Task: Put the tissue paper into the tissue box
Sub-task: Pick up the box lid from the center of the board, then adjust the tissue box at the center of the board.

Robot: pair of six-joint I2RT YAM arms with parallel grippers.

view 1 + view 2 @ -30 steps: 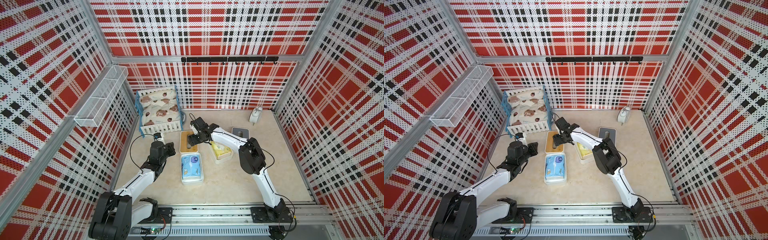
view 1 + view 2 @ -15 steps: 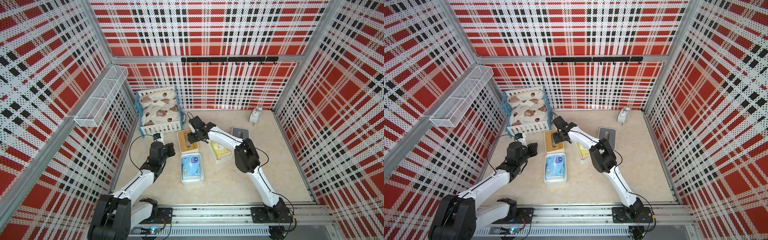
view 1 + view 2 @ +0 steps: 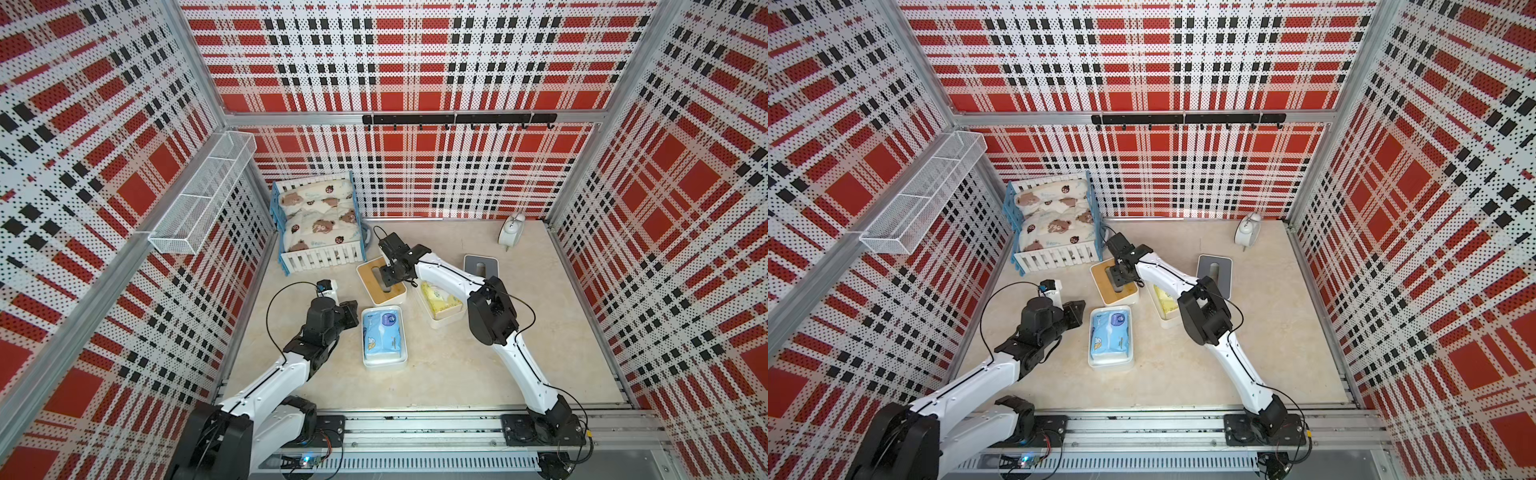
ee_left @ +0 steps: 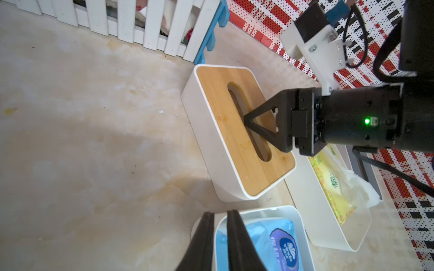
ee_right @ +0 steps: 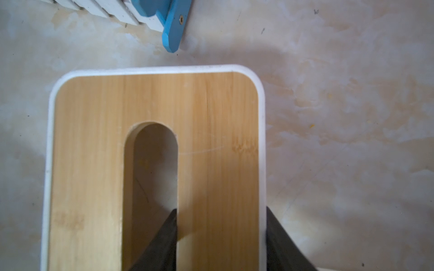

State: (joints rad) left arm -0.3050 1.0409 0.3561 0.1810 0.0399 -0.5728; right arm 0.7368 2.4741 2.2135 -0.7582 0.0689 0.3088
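By my reading we're early. The blue tissue pack (image 3: 381, 332) lies in an open white box (image 3: 406, 337) and a yellow pack (image 3: 440, 301) lies in a second open box (image 3: 448, 321). The tissue box (image 4: 204, 131) cover I'm working on has a bamboo top and looks empty through the slot (image 5: 152, 152). I judge the cover must go over a pack in its open box. My right gripper (image 5: 220, 210) straddles the strip of lid between slot and outer wall. One finger is down in the slot against its edge and the other is against the outside wall, so I read that as a grip on the cover. The yellow pack lies just behind those jaws, on the wrist side. The blue pack sits just beside my left gripper (image 4: 219, 212), whose jaws show only a narrow gap at that box's corner. I can't tell whether they pinch its rim.
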